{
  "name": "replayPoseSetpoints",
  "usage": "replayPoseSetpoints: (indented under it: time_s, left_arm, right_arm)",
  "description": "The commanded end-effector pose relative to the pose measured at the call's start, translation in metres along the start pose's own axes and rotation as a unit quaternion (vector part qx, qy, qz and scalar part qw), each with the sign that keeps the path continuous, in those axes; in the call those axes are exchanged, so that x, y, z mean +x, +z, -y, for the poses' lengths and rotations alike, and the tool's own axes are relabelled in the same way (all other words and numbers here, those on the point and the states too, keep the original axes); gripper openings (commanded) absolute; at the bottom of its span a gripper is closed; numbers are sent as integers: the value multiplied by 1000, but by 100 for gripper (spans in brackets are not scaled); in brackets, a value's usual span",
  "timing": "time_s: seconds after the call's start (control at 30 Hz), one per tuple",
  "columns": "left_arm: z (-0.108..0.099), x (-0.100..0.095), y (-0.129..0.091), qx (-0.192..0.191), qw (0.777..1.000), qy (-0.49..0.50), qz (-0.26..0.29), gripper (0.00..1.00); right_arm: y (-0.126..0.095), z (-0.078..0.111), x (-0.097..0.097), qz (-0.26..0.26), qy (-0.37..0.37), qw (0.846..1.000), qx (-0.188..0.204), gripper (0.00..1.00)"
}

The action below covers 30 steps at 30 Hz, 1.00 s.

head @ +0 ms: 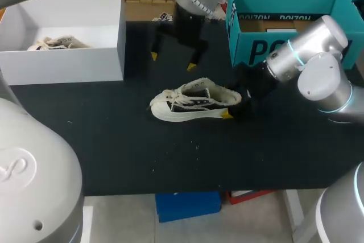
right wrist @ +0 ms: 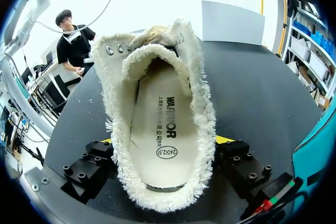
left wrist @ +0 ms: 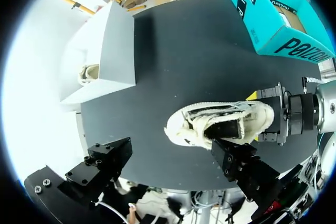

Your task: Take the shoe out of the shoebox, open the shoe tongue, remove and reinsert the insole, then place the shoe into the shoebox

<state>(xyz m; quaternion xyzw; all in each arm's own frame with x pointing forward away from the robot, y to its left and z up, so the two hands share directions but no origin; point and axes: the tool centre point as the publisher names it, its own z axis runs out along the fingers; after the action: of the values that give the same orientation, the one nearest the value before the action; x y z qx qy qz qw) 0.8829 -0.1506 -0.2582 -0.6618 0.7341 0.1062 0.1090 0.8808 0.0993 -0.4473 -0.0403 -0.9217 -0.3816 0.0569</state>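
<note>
The shoe [head: 193, 103] is clamped at its heel between the right gripper's [head: 232, 108] fingers and lies beneath the spread left gripper [head: 172, 61], so opening the tongue [right wrist: 155, 51] is judged in hand: it must next be pinched and lifted clear of the insole [right wrist: 157, 124].

The shoe [head: 190, 103] is lying mid-worktop [head: 114, 152]. The shoebox [head: 284, 46] is standing at its 2 o'clock. A second box [head: 68, 64] is sitting at 10 o'clock, holding another shoe [head: 57, 42]. The left end effector [head: 172, 61] is hovering at 12 o'clock, and the right end effector [head: 230, 104] is clasping the heel at 3 o'clock.
</note>
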Motion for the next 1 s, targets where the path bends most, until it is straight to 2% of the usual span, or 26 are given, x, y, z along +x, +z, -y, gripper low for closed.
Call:
replayPoseSetpoints:
  time_s: [0.03, 0.5, 0.73, 1.0]
  left_arm:
    - [5, 23, 9, -10, 1000, 4, 6, 100]
    - [4, 76, 21, -28, 999, 31, 14, 100]
    - [-1, 96, 40, -49, 998, 34, 31, 100]
    - [-7, 110, 56, -52, 998, 24, 39, 100]
  right_arm:
    - [5, 3, 0, 0, 1, 1000, 1, 0]
    - [5, 3, 0, 0, 1, 1000, 1, 0]
    - [5, 3, 0, 0, 1, 1000, 1, 0]
    - [5, 3, 0, 0, 1, 1000, 1, 0]
